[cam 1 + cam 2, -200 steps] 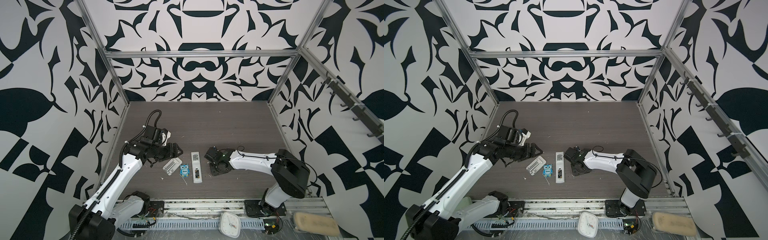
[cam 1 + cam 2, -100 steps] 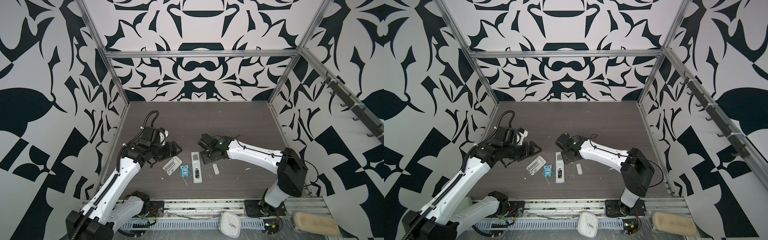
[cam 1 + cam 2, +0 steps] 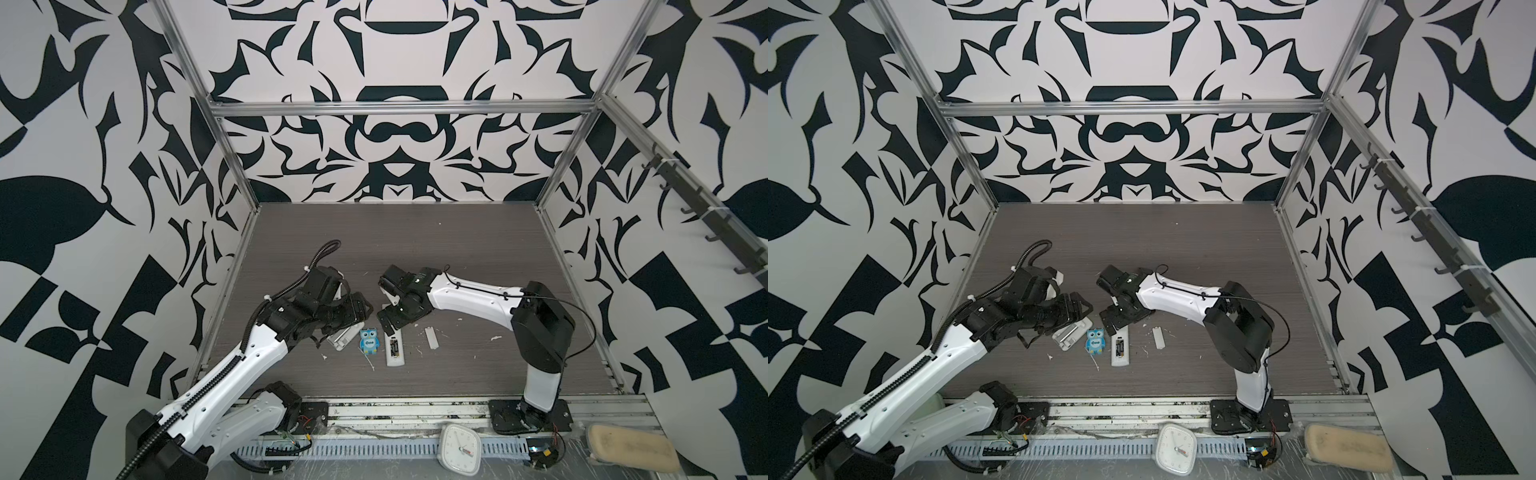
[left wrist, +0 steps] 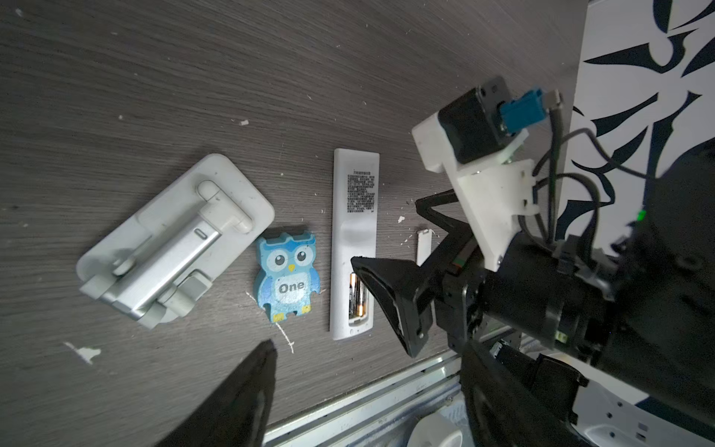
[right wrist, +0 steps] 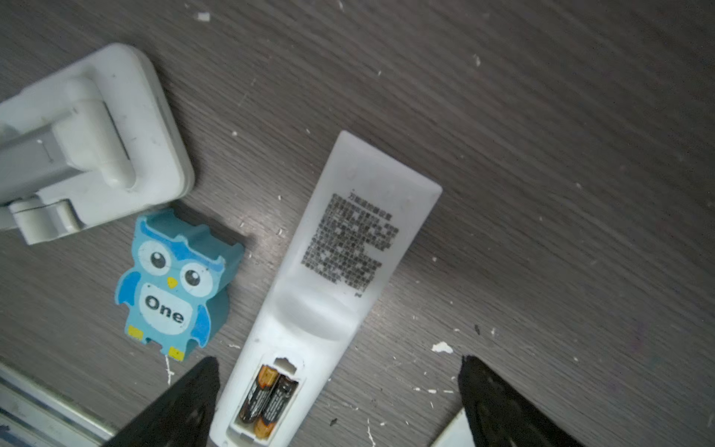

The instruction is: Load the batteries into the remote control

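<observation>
The white remote control [image 3: 395, 351] [image 3: 1120, 353] lies back-up near the table's front. Its compartment at the near end is uncovered, and the two batteries [image 5: 269, 402] [image 4: 356, 296] lie in it side by side. My right gripper [image 3: 397, 324] [image 5: 338, 362] hangs open over the remote, its fingers [image 5: 193, 391] straddling the compartment end without touching it. Left of the remote, my left gripper [image 3: 357, 316] [image 4: 369, 344] is open and holds nothing, above the grey-white tray [image 3: 343, 334].
A blue owl figure [image 3: 369, 340] [image 5: 174, 282] lies between the tray [image 4: 174, 240] and the remote. A small white cover piece [image 3: 431, 337] [image 4: 423, 247] rests on the table right of the remote. A white clock [image 3: 459, 449] and a sponge [image 3: 631, 453] sit beyond the front rail.
My right gripper has opened wide and swung left from beside the remote to over it, leaving the white cover piece on the table. The left arm has shifted only slightly.
</observation>
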